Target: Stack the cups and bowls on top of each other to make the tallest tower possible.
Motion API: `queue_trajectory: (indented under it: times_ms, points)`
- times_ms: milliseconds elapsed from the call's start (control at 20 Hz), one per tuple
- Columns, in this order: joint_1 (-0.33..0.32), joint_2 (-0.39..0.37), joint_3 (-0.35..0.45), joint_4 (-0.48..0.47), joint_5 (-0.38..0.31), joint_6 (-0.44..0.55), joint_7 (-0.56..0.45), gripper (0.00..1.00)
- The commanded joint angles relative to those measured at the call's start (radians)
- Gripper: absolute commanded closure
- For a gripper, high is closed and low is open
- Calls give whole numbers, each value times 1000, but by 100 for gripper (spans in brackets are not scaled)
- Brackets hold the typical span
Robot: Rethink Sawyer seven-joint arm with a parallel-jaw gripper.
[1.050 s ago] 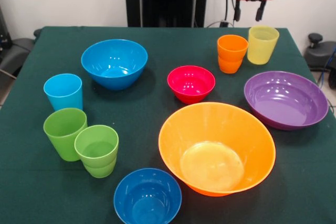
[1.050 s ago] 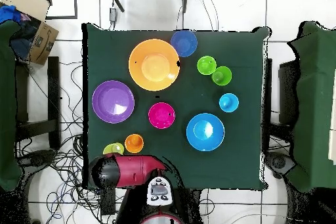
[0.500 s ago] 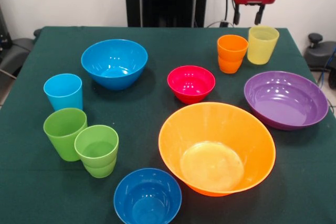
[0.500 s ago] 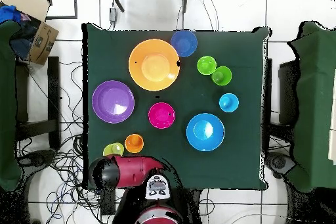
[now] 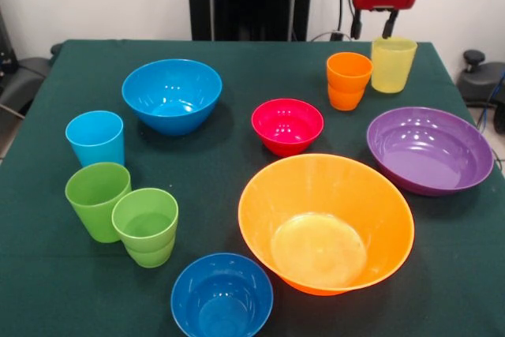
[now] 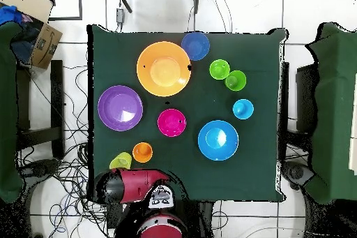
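Note:
My gripper (image 5: 372, 28) hangs open at the table's far right corner, its fingers just above and behind the yellow cup (image 5: 393, 65), which shows tilted in the overhead view (image 6: 120, 160). Left of it stands the orange cup (image 5: 349, 80). At the left are the light blue cup (image 5: 95, 138), a green cup (image 5: 97, 200) and the stepped green cup (image 5: 146, 226). The bowls stand apart: red (image 5: 287, 125), blue (image 5: 172, 95), small blue (image 5: 222, 296), purple (image 5: 429, 149), large orange (image 5: 326, 222). No tower is in view.
The green cloth table (image 5: 237, 171) ends just behind the yellow cup. The arm's red head (image 6: 132, 183) sits over the table's edge beside the yellow cup. A cardboard box (image 6: 38, 36) and cables lie on the floor around the table.
The gripper has drawn back and down slightly. The yellow cup has shifted a little toward the table's edge and now leans.

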Motion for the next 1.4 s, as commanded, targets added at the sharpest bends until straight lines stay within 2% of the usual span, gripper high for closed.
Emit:
queue_trajectory:
  times_ms: [50,350,700,1400]
  points:
    - [27,102,24,-61,33,-131,202,0]
    - [35,121,17,-69,36,-148,201,0]
    - [22,64,30,-74,48,-88,199,0]
    - [34,73,19,-123,33,-111,211,0]
